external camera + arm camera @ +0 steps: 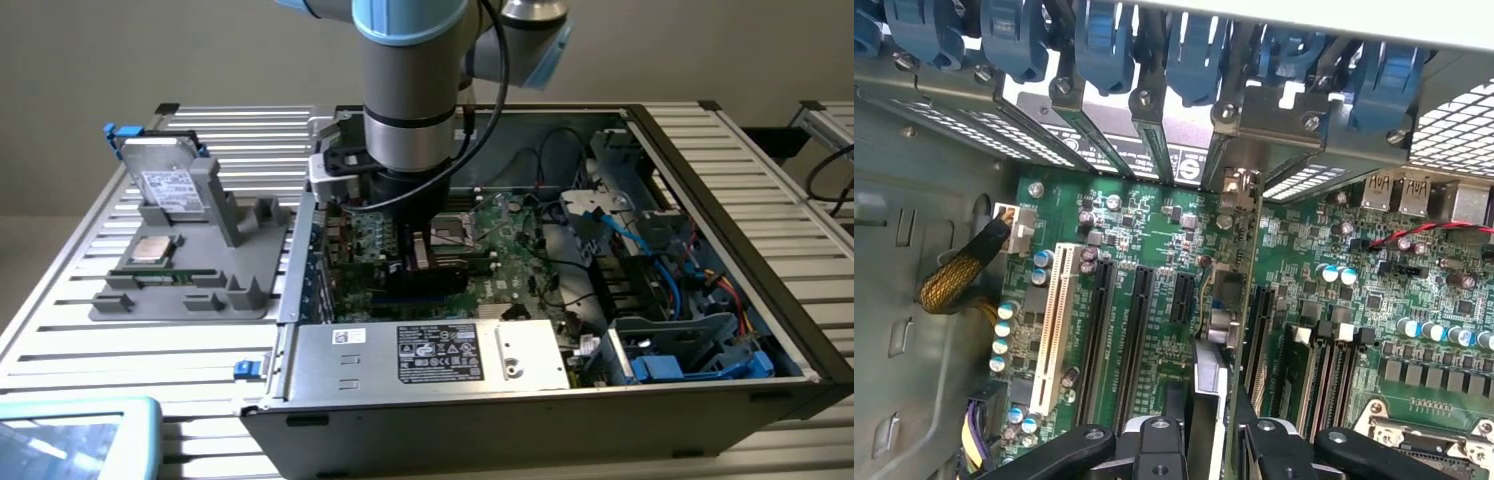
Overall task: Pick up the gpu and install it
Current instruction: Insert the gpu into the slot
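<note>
The big open computer case (534,400) sits on the table (80,330). The arm (414,90) reaches down into it. Inside lies the green motherboard (1154,225). The gpu (1231,290) stands on its edge on this board, between the long black slots. The gripper (1209,440) is closed around the gpu, pinching it from both sides.

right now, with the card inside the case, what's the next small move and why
Probably ease straight down: the end effector holds the green gpu card with silver bracket edge-on above the long black motherboard slots, apparently not yet seated.
</note>
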